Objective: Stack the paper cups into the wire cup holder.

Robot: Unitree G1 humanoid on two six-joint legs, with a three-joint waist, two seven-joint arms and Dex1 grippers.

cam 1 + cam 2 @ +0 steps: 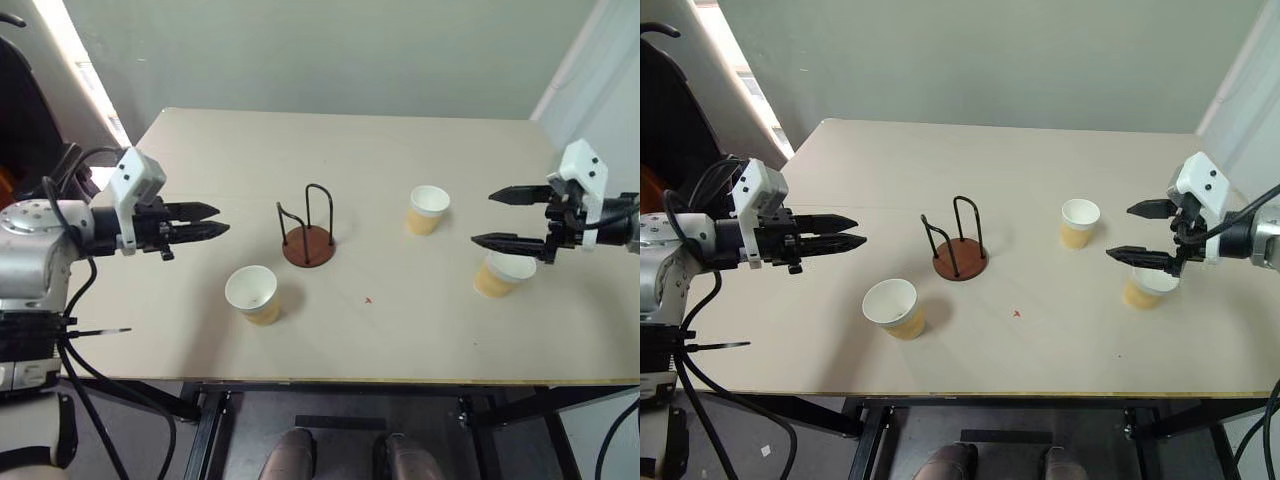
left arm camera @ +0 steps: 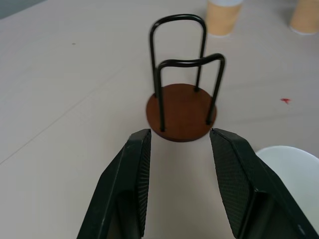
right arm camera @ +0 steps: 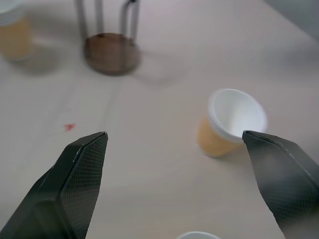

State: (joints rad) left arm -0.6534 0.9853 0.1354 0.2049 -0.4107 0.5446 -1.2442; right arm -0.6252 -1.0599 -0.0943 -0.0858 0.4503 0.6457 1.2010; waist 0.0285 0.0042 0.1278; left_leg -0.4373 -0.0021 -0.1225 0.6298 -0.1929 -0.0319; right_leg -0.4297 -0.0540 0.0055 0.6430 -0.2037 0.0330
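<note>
Wire cup holder (image 1: pixel 308 236): mid-tabletop (image 1: pixel 400 340), empty, ahead of left gripper (image 1: pixel 212 220), jaws partly spread. Paper cups (image 1: pixel 428 209): three upright, apart; one below right gripper (image 1: pixel 500 216), jaws wide, empty.

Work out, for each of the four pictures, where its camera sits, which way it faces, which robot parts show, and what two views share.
Left eye view: on the head, looking down at the beige table; both arms show.
Right eye view: beside it, same scene.
Left wrist view: along the left gripper toward the black wire cup holder on its reddish-brown round base.
Right wrist view: between the wide-open right gripper fingers at a tan paper cup with white inside.
Shared: both wrist views show the holder.
</note>
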